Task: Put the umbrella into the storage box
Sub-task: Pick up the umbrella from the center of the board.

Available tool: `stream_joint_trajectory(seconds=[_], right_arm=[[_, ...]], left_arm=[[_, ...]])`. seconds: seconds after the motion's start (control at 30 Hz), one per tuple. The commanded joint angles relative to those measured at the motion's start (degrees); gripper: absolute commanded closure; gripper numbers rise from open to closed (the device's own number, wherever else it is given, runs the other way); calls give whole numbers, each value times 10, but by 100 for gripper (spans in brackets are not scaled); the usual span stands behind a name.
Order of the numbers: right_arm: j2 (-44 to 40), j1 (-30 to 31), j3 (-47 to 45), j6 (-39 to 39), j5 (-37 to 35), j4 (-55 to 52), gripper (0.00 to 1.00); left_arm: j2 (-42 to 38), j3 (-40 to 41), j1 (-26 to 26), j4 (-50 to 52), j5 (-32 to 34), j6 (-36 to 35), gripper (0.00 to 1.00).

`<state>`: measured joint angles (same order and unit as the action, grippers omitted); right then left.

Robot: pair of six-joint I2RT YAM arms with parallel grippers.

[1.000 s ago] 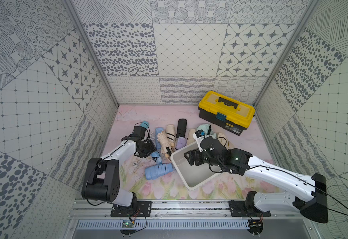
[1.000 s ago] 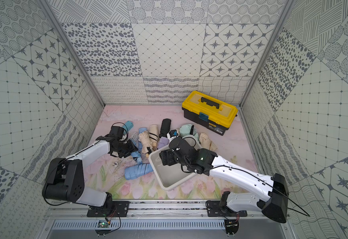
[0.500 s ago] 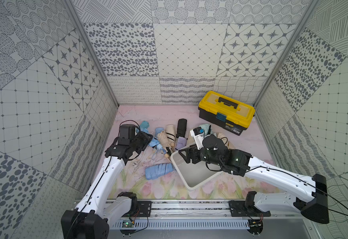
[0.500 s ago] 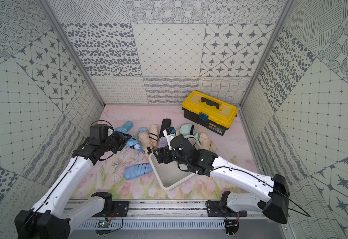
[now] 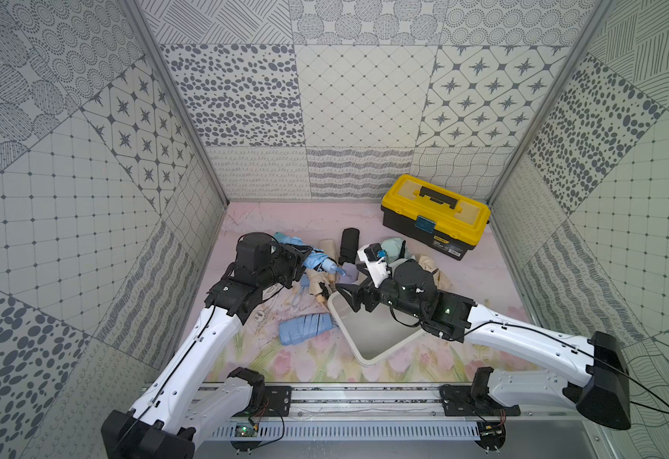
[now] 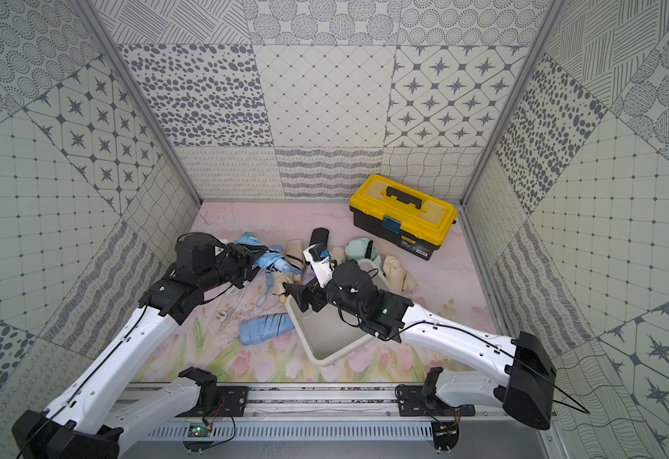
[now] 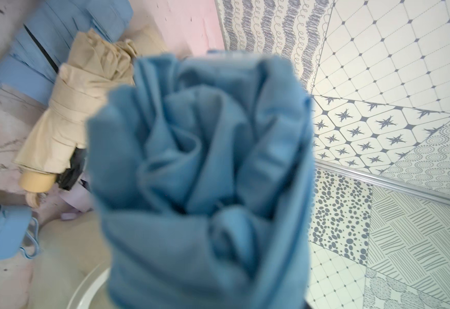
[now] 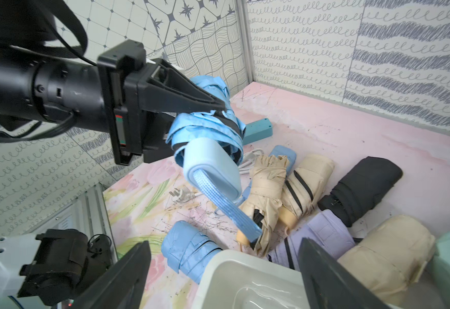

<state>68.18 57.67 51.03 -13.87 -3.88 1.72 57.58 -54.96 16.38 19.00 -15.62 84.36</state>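
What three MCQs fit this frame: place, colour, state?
1. Where is the yellow-lidded toolbox? A) far right corner B) inside the white tub C) under the left arm
2. What colour is the umbrella in the left end effector? A) black B) light blue C) beige
3. The right end effector is: A) shut on an umbrella B) open C) shut on a cable

1 A: it sits by the back wall, on the right.
2 B: blue fabric fills its grip.
3 B: fingers wide apart, nothing between.
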Motion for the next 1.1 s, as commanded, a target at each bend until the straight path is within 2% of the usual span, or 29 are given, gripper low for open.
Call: stream_joint_trajectory(seconds=[0.0,0.2,0.37,0.7,0.9,1.07], right_arm=[[-43,-17,-53,30,8,81,8],[-92,-30,-147,73,13,171,8],[-80,-49,-182,122,47,260,9],[8,-106,-151,143,122,386,11],[45,-120,-118,161,204,412,14],[76,-125,-95,168,237,424,24]], left_arm=[[9,-7,41,-124,30,136,67],[41,-21,81,-156,40,192,67],[55,-30,113,-166,58,214,67],[69,-38,146,-168,67,240,68],[76,-37,157,-164,65,253,68],[83,-45,165,-159,63,258,68]])
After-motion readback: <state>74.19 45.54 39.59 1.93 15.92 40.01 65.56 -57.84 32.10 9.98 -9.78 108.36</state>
